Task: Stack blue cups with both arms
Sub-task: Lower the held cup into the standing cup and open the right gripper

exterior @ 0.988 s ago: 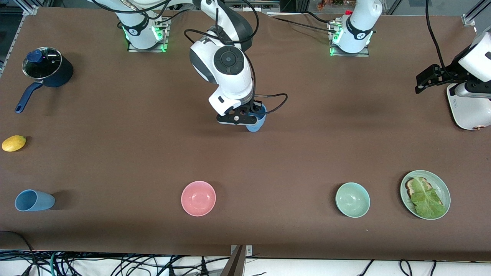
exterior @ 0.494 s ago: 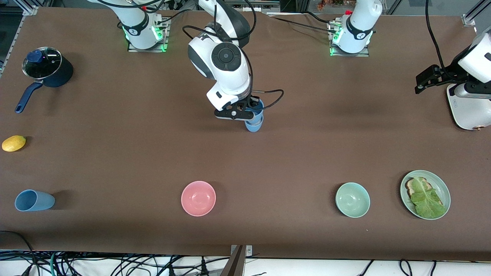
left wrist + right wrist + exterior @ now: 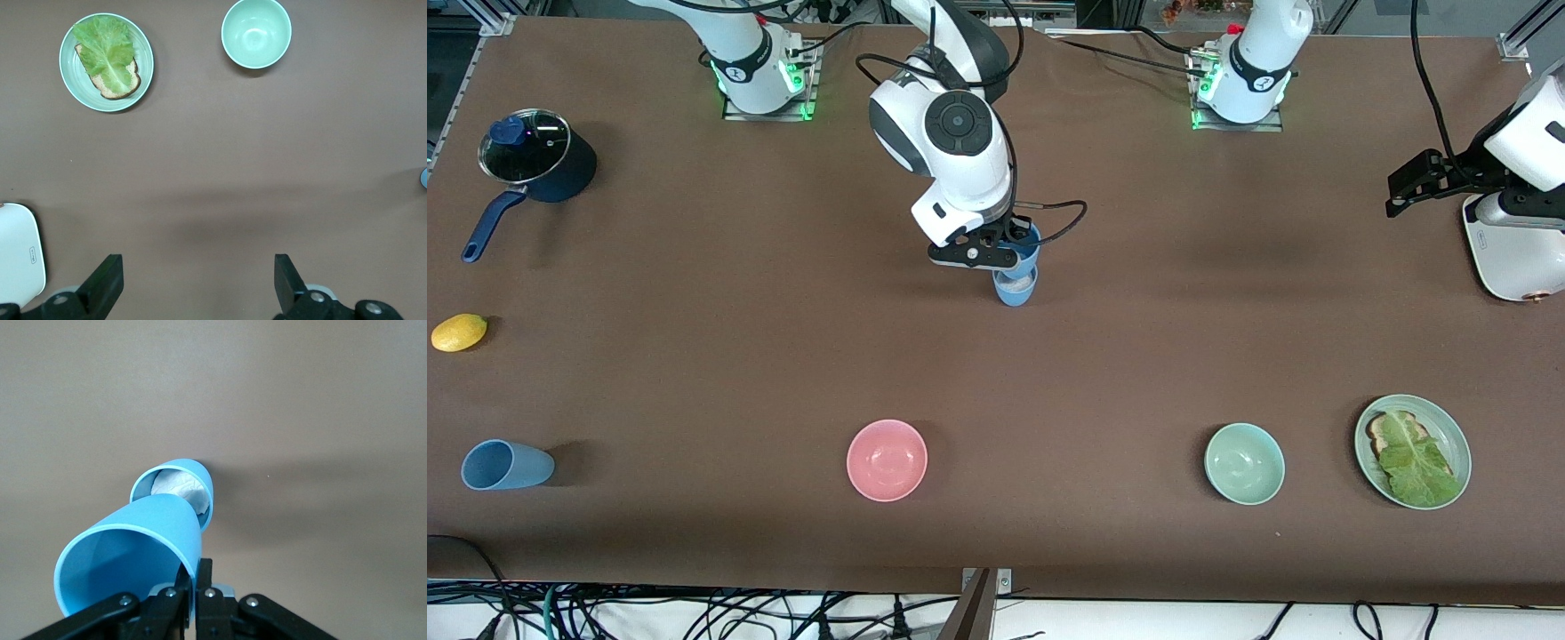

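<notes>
My right gripper (image 3: 1003,256) is shut on the rim of a tilted blue cup (image 3: 1026,247), held just over a second blue cup (image 3: 1014,290). That second cup stands upright in the middle of the table with something white inside. In the right wrist view the held cup (image 3: 133,553) fills the foreground, the gripper (image 3: 195,572) pinches its wall, and the standing cup (image 3: 175,487) shows below it. A third blue cup (image 3: 505,465) lies on its side near the front camera at the right arm's end. My left gripper (image 3: 1405,188) (image 3: 197,280) hangs open and empty over bare table at the left arm's end.
A navy saucepan (image 3: 541,164) with a glass lid and a lemon (image 3: 459,332) sit at the right arm's end. Nearer the front camera are a pink bowl (image 3: 887,460), a green bowl (image 3: 1244,463) (image 3: 256,32) and a plate (image 3: 1451,418) (image 3: 143,80) with toast and lettuce. A white device (image 3: 1507,258) stands by the left gripper.
My right gripper has shifted a little sideways with its cup, uncovering the mouth of the standing cup below. The left arm has barely moved.
</notes>
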Tool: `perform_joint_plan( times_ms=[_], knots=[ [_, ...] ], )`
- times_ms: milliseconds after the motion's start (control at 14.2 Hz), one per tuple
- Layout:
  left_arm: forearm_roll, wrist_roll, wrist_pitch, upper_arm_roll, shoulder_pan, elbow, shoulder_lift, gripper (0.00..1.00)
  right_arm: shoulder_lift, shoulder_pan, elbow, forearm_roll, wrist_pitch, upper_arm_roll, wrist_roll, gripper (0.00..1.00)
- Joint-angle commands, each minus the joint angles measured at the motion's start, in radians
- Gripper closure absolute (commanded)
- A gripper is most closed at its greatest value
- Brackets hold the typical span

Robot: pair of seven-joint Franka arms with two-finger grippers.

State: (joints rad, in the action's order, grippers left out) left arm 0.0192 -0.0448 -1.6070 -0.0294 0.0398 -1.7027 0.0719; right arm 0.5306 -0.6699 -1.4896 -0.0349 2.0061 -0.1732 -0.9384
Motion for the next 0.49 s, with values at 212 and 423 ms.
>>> perform_joint_plan(
  times_ms=[212, 423],
  knots=[
    [-0.024, 0.005, 0.033, 0.003, 0.014, 0.06, -0.026, 0.0, -0.015, -0.008, -0.031, -0.014, 0.019, 0.006, -0.016, 0.89],
    [-0.027, 0.005, 0.044, 0.002, 0.012, 0.067, -0.034, 0.0, -0.017, -0.002, -0.028, -0.013, 0.019, 0.008, -0.008, 0.57]
  ],
)
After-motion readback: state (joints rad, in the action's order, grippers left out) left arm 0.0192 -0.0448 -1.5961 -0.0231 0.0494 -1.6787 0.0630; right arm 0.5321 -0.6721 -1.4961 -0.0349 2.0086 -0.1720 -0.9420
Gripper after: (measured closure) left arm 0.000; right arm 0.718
